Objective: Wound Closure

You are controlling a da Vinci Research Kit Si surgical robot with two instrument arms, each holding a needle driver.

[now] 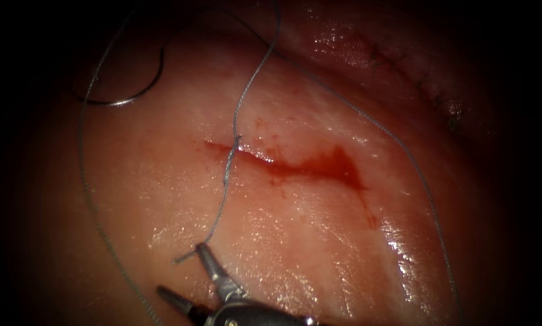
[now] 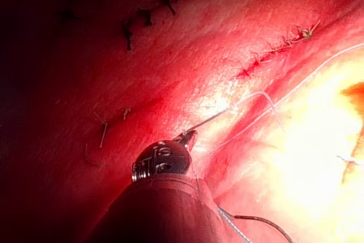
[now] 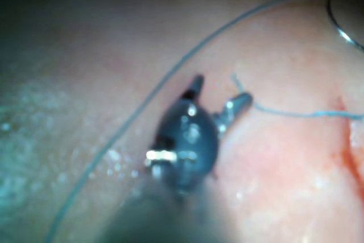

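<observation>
The cut [image 1: 252, 156] runs across the tissue [image 1: 319, 253], with red fluid [image 1: 334, 166] pooled at its right part. Thread [image 1: 227, 175] crosses the cut's left end in a twisted strand, and its short free end [image 1: 183, 258] lies beside my right tool [image 1: 180, 268]. That tool's jaws are spread wide and hold nothing; the right wrist view has the same tool [image 3: 223, 88] by the thread end [image 3: 236, 78]. The curved needle [image 1: 132, 96] lies loose on the tissue, up and left of the cut, outside the flesh. My left tool [image 2: 186, 138] grips a slack thread [image 2: 213, 120].
A long loop of thread [image 1: 86, 181] sweeps down the left side, and another strand [image 1: 403, 151] runs down the right. An older stitched cut [image 1: 416, 72] lies at the upper right; the left wrist view has stitched cuts [image 2: 273, 49] and cut thread ends [image 2: 102, 135].
</observation>
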